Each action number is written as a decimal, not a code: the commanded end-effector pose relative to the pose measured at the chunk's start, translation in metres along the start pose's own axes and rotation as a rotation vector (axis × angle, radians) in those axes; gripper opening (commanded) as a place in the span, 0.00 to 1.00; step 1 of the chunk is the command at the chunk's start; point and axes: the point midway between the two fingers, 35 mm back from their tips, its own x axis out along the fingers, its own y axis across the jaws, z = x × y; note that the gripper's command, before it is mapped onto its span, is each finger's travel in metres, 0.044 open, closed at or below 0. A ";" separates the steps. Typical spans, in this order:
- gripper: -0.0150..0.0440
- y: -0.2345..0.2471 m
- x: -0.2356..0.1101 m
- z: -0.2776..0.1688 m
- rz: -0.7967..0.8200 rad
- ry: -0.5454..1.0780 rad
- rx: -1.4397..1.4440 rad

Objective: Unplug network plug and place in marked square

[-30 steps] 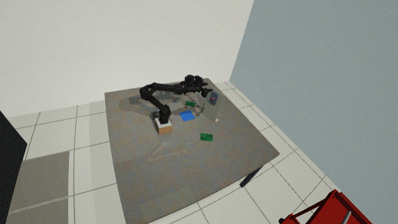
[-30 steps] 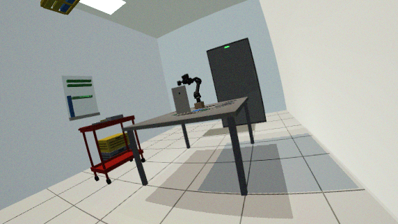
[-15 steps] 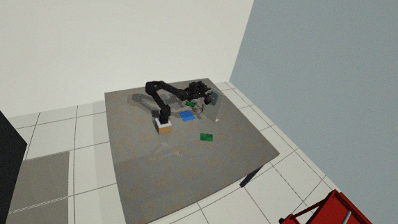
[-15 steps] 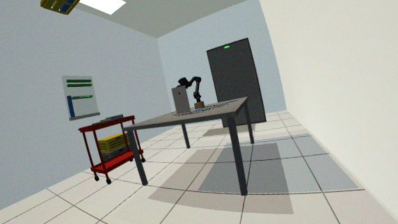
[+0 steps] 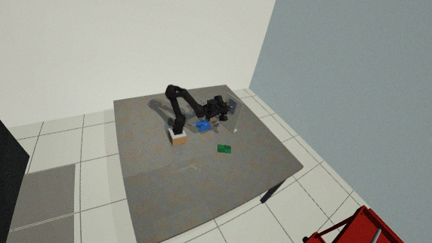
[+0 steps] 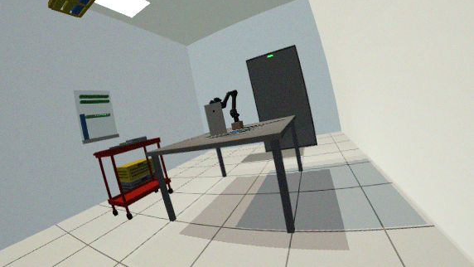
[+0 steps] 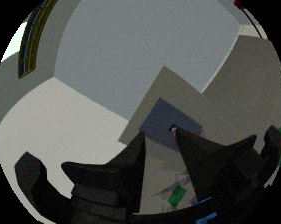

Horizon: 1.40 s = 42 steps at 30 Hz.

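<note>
The upright panel (image 5: 237, 121) (image 6: 215, 120) (image 7: 165, 90) stands at the table's far right and carries a dark socket plate (image 5: 233, 104) (image 7: 165, 117). The small red plug (image 5: 230, 106) (image 7: 172, 131) sits in the socket. My gripper (image 5: 226, 110) (image 7: 160, 133) is level with the plug, right in front of the plate. Its fingers are partly closed with a gap between them, and the plug shows just past the fingertips. I cannot see them gripping it. A blue square (image 5: 202, 125) (image 7: 205, 219) lies under the arm and a green square (image 5: 223, 149) (image 7: 177, 195) lies nearer the front.
The arm's base sits on a tan and white box (image 5: 177, 138) near the table's middle. The grey table (image 5: 211, 184) (image 6: 265, 129) has a red cart (image 5: 355, 229) (image 6: 133, 169) on the floor beside it.
</note>
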 end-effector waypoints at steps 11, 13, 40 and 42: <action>0.52 -0.038 -0.039 -0.029 0.067 0.189 0.497; 0.52 -0.042 -0.045 -0.034 0.069 0.218 0.565; 0.52 -0.045 0.010 -0.036 0.074 0.238 0.614; 0.52 -0.045 0.012 -0.036 0.074 0.238 0.614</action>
